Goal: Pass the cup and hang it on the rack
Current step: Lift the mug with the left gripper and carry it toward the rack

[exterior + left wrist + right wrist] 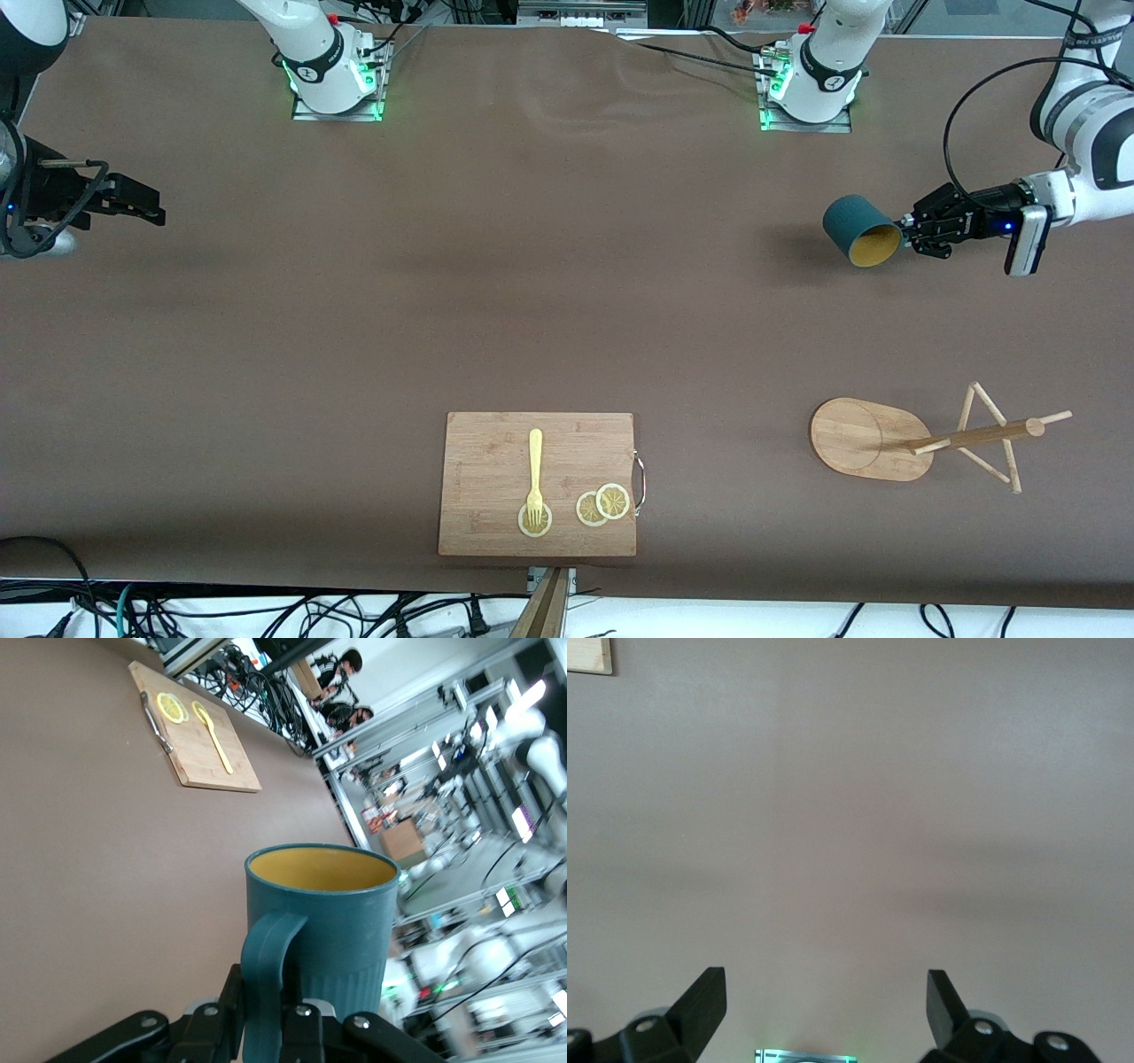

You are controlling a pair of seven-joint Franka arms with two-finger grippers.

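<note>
The dark teal cup [855, 229] with its yellowish inside is held in the air on its side, over the table at the left arm's end. My left gripper [908, 232] is shut on the cup's handle. In the left wrist view the cup [341, 921] fills the middle, and its handle [270, 966] sits between the fingers of the left gripper [266, 1023]. The bamboo rack [864, 439], with its oval base, pole and thin pegs, stands nearer to the front camera than the cup. My right gripper [146, 208] is open and empty over the right arm's end of the table; its fingers stand wide apart in the right wrist view [826, 1001].
A rectangular wooden cutting board [538, 484] lies near the table's front edge, with a yellow fork [535, 474] and lemon slices [604, 503] on it. The board also shows in the left wrist view [190, 731]. Brown cloth covers the table.
</note>
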